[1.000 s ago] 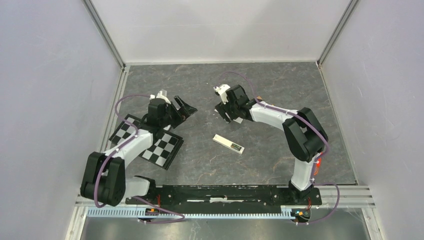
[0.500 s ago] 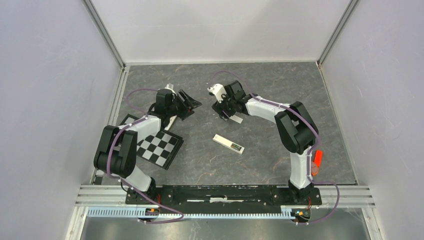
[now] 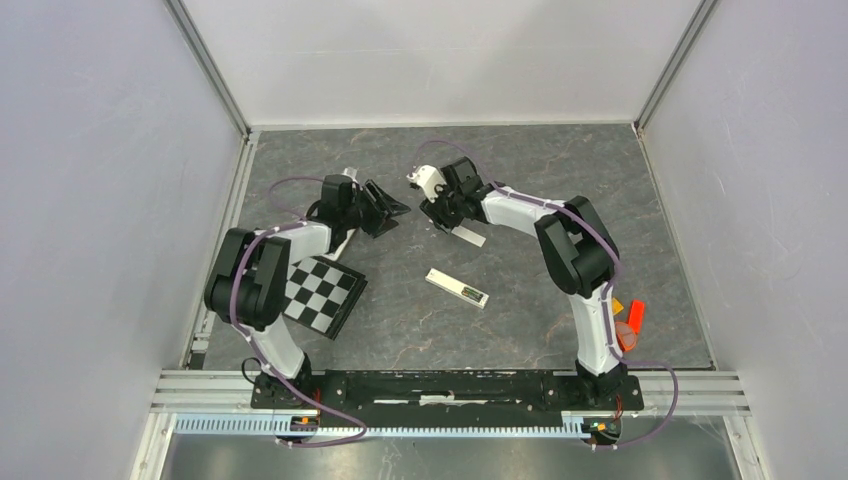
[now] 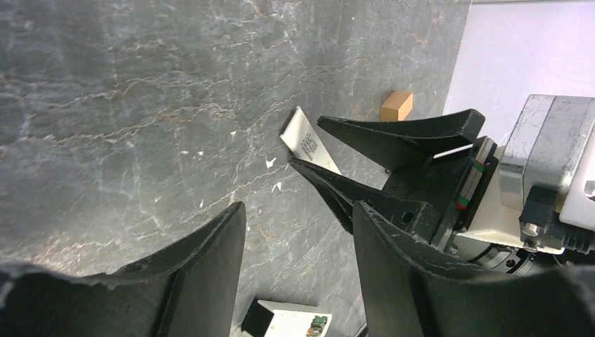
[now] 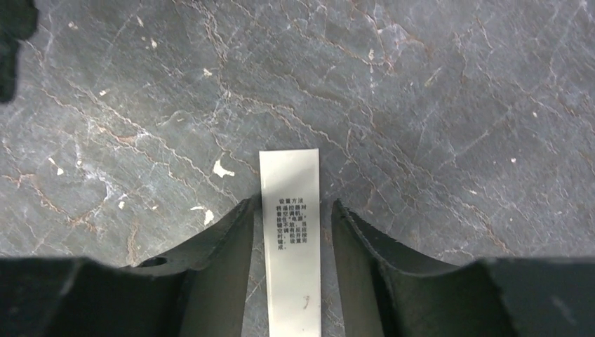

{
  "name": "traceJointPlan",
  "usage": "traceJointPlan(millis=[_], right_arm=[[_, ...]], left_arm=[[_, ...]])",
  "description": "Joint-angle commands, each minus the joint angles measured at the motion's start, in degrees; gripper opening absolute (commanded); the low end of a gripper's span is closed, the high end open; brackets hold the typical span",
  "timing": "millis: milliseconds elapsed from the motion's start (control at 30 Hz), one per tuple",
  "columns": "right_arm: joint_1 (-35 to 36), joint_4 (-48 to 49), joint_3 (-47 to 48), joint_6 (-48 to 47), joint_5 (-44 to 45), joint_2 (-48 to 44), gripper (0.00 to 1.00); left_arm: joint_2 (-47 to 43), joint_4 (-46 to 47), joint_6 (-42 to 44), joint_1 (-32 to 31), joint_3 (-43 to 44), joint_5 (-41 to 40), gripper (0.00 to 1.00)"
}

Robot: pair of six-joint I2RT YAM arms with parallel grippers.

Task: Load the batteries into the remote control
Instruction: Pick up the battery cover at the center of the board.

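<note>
Now, right gripper (image 5: 292,204) ajar astride the white printed strip (image 5: 289,175), left gripper (image 4: 298,207) wide and empty.

remote control (image 4: 284,319) cut off by the bottom edge (left wrist view).

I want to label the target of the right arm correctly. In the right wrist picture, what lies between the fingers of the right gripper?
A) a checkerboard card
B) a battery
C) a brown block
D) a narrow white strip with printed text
D: the narrow white strip with printed text lies flat on the table between the open fingers of the right gripper.
</note>
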Motion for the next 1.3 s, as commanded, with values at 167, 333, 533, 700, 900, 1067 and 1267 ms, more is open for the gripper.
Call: traceJointPlan(millis=[167, 333, 533, 700, 900, 1067, 1267], right_arm=[[-1.47, -7.18, 4.34, -2.22, -5.29, 3.53, 0.55], [-2.97, -9.38, 5.57, -2.92, -6.71, 4.53, 0.59], [-3.15, -11.38, 5.66, -3.96, -8.27, 5.17, 0.45], [-3.13, -10.05, 3.37, -4.42, -9.46, 4.08, 0.37], [-3.12, -4.37, -0.98, -3.36, -12.16, -0.55, 0.36], [-3.13, -2.85, -2.25, -3.01, -12.9, -2.44, 0.36], [-3.14, -1.81, -3.56, -2.63, -15.13, -3.87, 0.36]], left_arm=[[4.18, 2.95, -0.42, 0.11, 4.71, 5.93, 0.63], [5.2, 2.93, -0.55, 0.02, 5.06, 6.33, 0.63], [6.39, 2.9, -0.82, -0.46, 5.91, 6.87, 0.63], [8.39, 2.68, -0.82, -1.02, 7.05, 8.15, 0.63], [10.0, 2.67, 0.56, -1.89, 7.46, 7.87, 0.63], [10.31, 2.68, 1.38, -2.94, 7.44, 6.49, 0.63], [11.34, 6.25, 1.24, -4.1, 6.63, 4.22, 0.62]])
